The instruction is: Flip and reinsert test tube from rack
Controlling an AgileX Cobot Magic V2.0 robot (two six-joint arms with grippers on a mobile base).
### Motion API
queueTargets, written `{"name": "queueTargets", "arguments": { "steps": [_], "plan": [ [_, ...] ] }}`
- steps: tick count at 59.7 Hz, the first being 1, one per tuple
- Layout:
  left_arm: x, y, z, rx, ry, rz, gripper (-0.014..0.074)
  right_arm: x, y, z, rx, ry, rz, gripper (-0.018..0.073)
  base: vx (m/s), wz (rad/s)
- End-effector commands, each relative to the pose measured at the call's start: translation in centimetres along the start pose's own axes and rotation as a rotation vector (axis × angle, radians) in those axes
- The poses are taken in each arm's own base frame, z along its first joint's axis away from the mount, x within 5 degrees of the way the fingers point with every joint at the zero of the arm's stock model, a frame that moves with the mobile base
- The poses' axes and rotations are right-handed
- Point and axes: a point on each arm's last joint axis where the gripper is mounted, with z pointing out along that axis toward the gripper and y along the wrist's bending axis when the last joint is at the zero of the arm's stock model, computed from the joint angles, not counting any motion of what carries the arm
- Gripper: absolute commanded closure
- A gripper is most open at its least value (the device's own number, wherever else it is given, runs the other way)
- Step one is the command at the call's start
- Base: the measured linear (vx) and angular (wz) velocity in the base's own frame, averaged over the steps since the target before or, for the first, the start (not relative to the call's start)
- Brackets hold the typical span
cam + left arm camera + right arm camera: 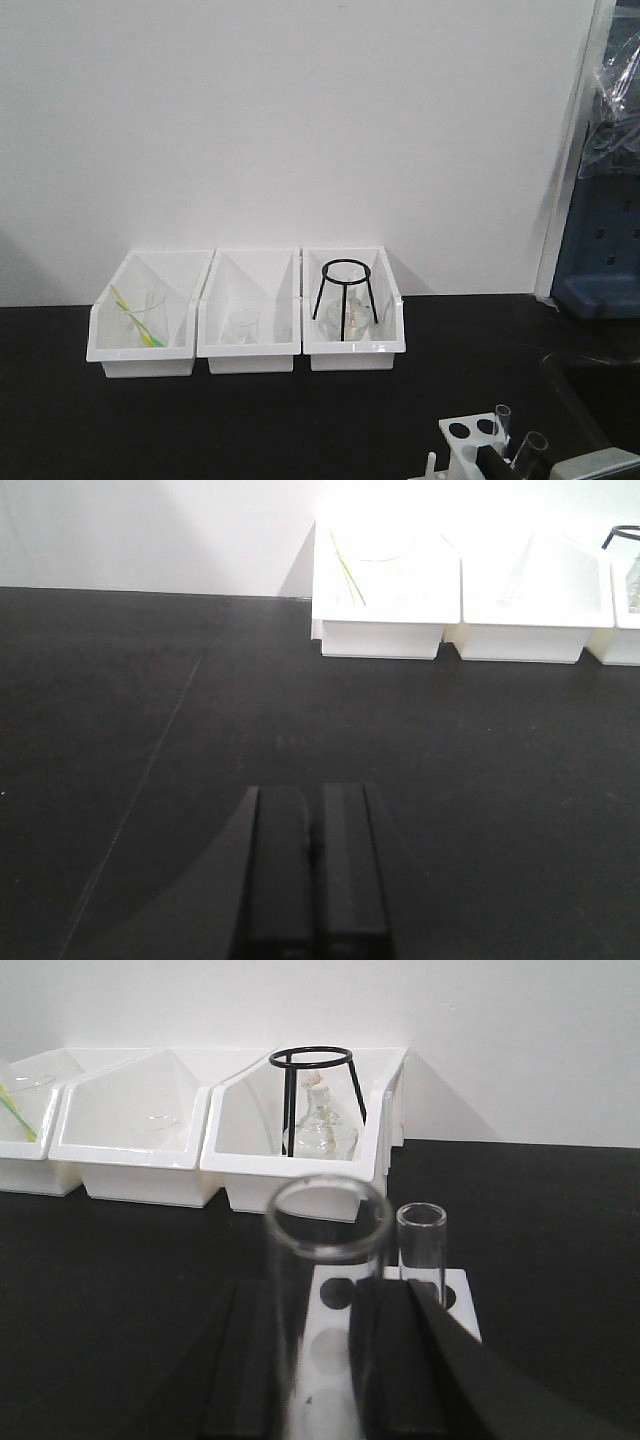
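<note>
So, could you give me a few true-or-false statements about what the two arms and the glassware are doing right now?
1. The left gripper holds a glass tube. False: its fingers are pressed together on nothing, above the black table.
2. The right gripper is closed on the test tube, whose open rim faces up. True.
3. The rack carries no other tube. False: a second tube stands in it, just behind the held one.
4. A black ring stand sits in the rightmost white bin in the front view. True.
</note>
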Motion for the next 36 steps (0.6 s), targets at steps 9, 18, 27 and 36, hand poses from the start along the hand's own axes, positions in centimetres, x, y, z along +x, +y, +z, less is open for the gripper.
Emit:
{"name": "queueTargets", "arguments": {
  "steps": [9, 18, 27, 36],
  "plan": [
    [-0.68, -0.17, -0.09, 0.023, -0.086, -0.004, 0.0603, -1.42, 0.14, 0.36, -0.015, -0.082, -0.029, 0.0568, 0.0, 0.0],
    [-0.68, -0.17, -0.09, 0.023, -0.086, -0.004, 0.0603, -1.23, 0.12, 0.38, -0.013, -0.061, -0.029, 0.0568, 0.0, 0.0],
    [-0.68, -0.17, -0.09, 0.023, -0.086, -0.004, 0.0603, -1.24, 0.12, 0.38, -0.012, -0.062, -0.053, 0.0568, 0.0, 0.0],
    [-0.68, -0.17, -0.09, 0.023, -0.086, -0.004, 0.0603, -1.63, 0.14, 0.34, -0.013, -0.105, -0.063, 0.0548, 0.0, 0.0]
  ]
}}
